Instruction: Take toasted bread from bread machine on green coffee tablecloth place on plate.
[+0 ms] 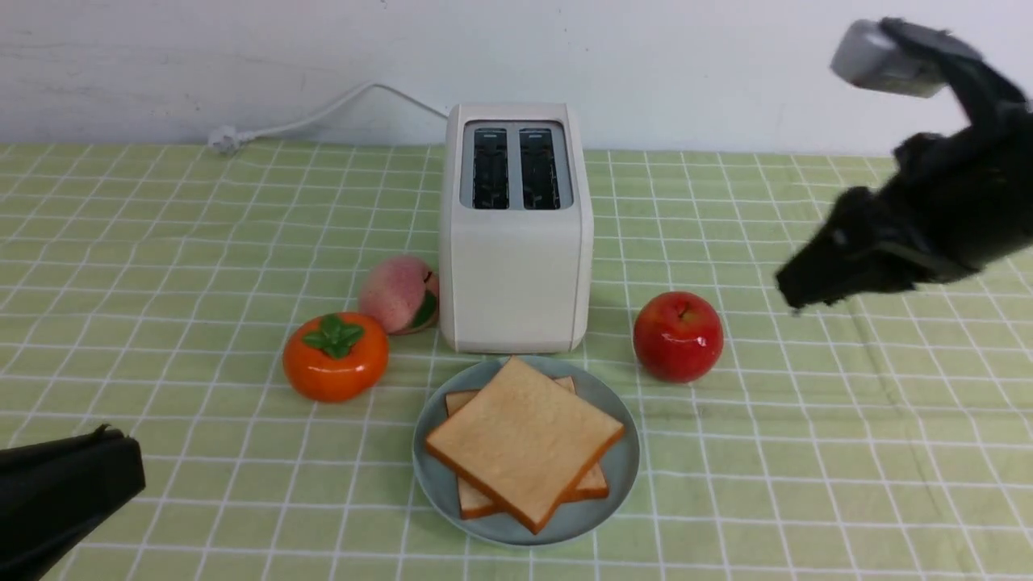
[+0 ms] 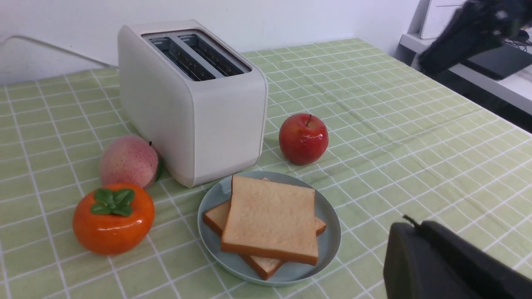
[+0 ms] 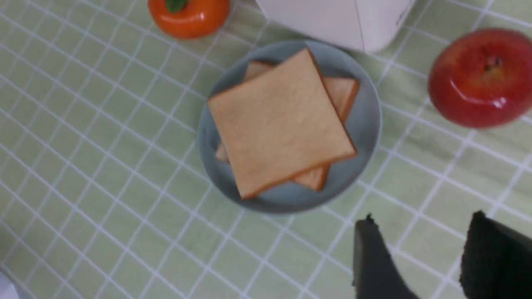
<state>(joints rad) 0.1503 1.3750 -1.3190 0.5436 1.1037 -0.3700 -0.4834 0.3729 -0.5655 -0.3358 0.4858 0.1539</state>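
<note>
Front view: both toasted bread (image 1: 524, 440) slices lie stacked on the plate (image 1: 625, 474), just in front of the bread machine (image 1: 515, 266) on the green coffee tablecloth (image 1: 161, 242). Left wrist view — left gripper (image 2: 401, 241) is pressed closed, holding nothing. Right wrist view — right gripper (image 3: 422, 232) has its jaws apart, nothing between them.

The black left hand (image 1: 121, 476) is held raised, jaws closed, while the black right hand (image 1: 799, 289) is hovering raised, jaws parted.
</note>
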